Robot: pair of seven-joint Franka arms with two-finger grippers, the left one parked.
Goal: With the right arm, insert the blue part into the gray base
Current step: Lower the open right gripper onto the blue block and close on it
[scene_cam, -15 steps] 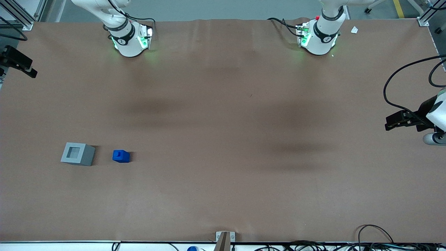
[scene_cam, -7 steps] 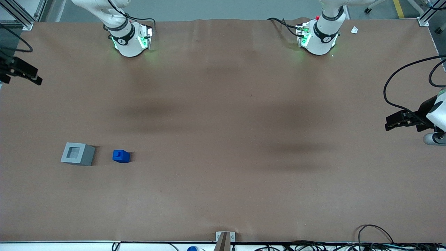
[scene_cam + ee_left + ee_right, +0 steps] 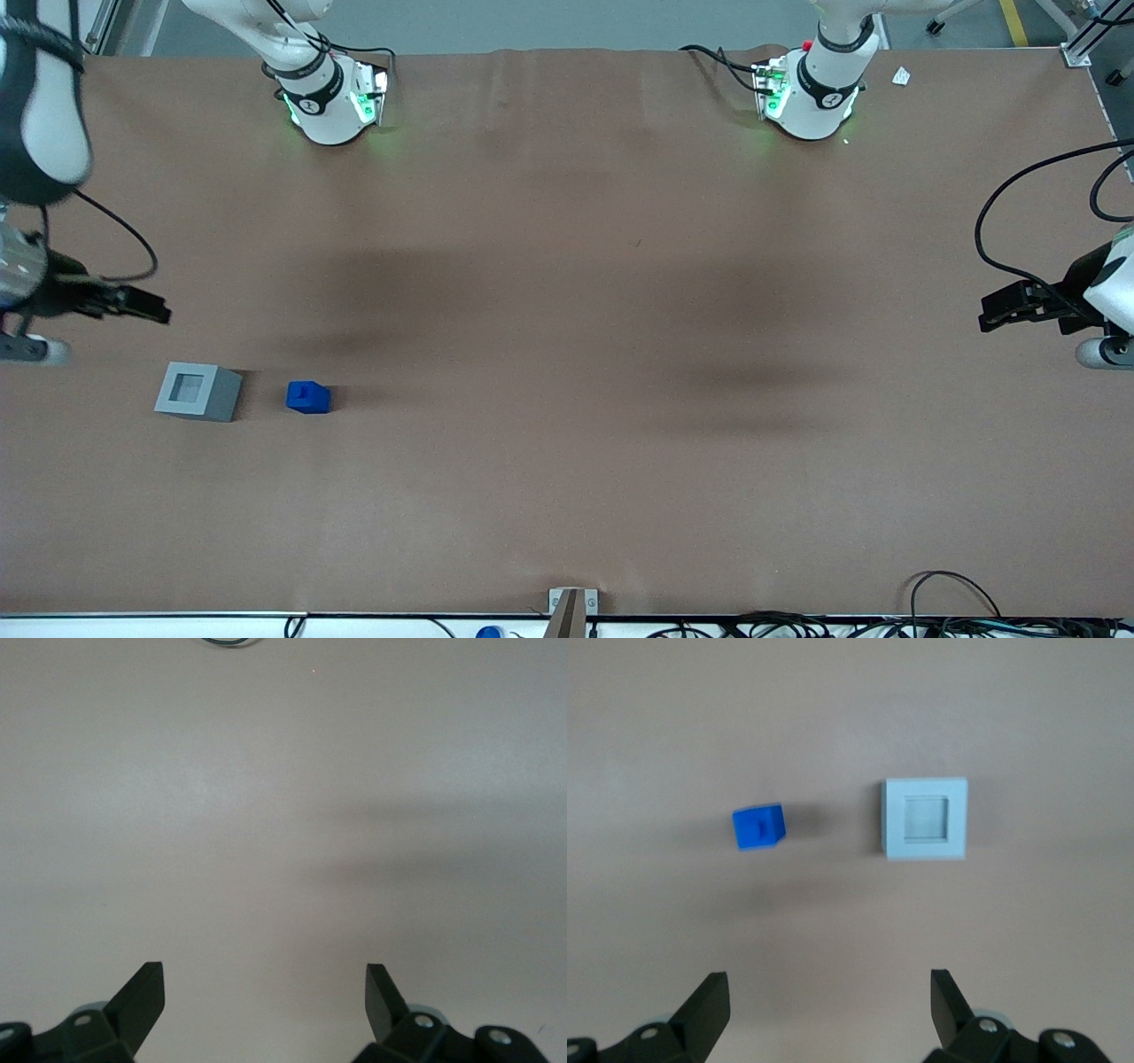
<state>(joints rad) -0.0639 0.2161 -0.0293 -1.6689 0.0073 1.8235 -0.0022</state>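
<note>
The blue part (image 3: 307, 397) (image 3: 758, 827) sits on the brown table, its small notch facing up. Beside it, toward the working arm's end, stands the gray base (image 3: 197, 391) (image 3: 925, 819) with its square recess empty. A short gap separates the two. The right arm's gripper (image 3: 152, 311) (image 3: 830, 979) hovers at the table's edge, a little farther from the front camera than the gray base and apart from both blocks. Its fingers are spread wide open with nothing between them.
Both arm bases (image 3: 328, 97) (image 3: 811, 93) stand at the table's back edge. The parked arm's gripper (image 3: 1019, 306) hangs at its end of the table. A metal bracket (image 3: 572, 602) and cables (image 3: 957, 611) line the front edge.
The right arm's gripper has swung in over the table, coming nearer to the front camera and closer to the gray base. The blocks have not moved.
</note>
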